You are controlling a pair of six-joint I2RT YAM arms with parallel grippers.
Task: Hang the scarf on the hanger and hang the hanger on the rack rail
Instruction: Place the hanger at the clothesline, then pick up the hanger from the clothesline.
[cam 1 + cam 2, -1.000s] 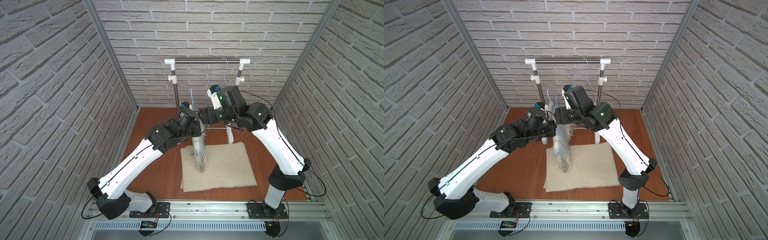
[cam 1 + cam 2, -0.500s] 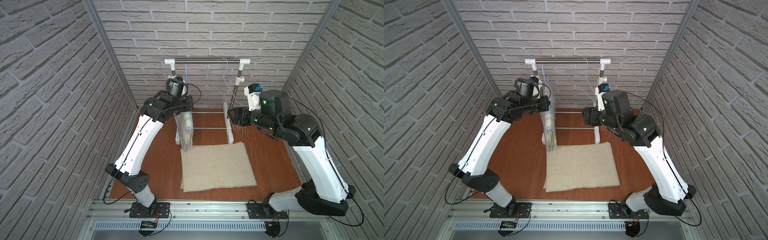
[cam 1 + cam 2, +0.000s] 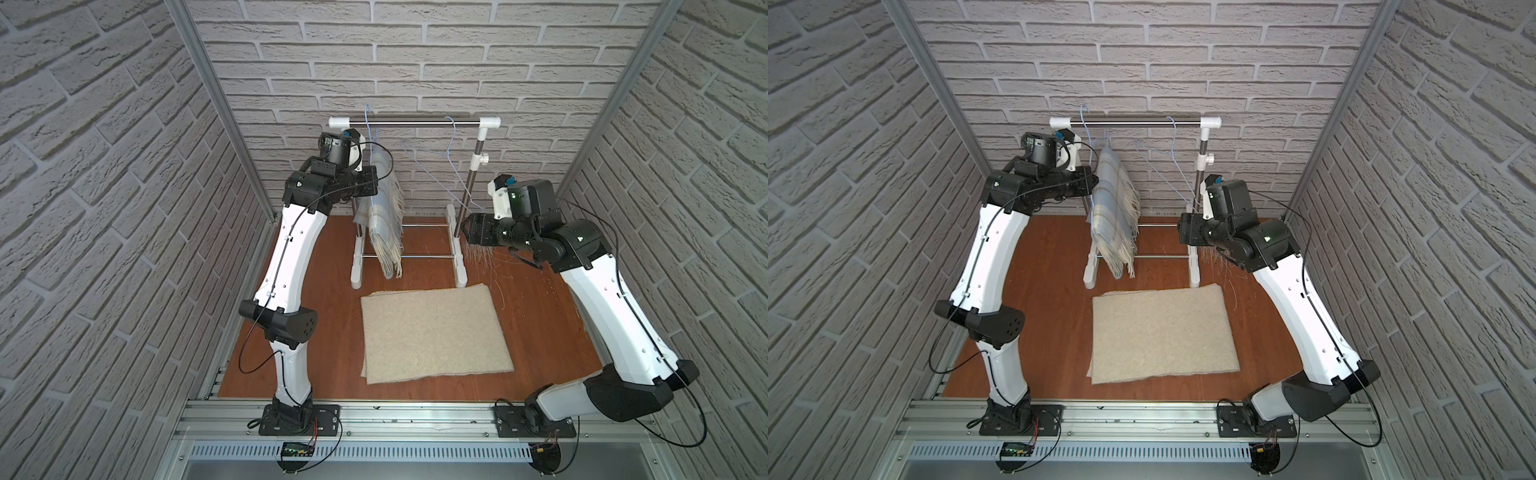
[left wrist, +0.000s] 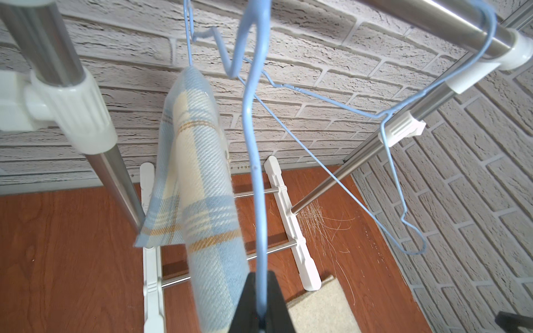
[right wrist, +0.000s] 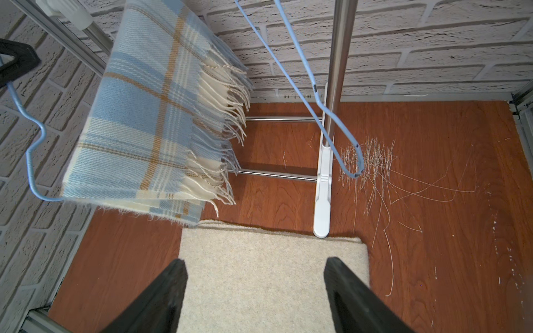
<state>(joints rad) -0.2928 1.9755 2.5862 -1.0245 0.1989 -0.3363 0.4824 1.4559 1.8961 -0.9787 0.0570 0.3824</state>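
The left gripper is closed tight on the blue wire of the hanger. In the left wrist view the wire rises straight up from between its black fingers. The scarf, checked in pale blue and cream, is folded over this hanger. In both top views it hangs down left of the centre, in the upper half of the frame, just beside that gripper. Its fringe is clear of the floor.

The hanger's hook reaches up to the left end of the rail. I cannot tell if it already sits on the bar.

Further right on the rail hangs a second hanger, which is empty. At the right of the frame the right gripper has its jaws wide apart and holds nothing. It is well apart from the scarf and points toward the beige mat.

To my judgement the draping is done and the step now is to put the loaded hanger on the rail. The next move calls for setting the hook surely over the bar. Only then should the left gripper open, slowly, so that the scarf does not slide off.
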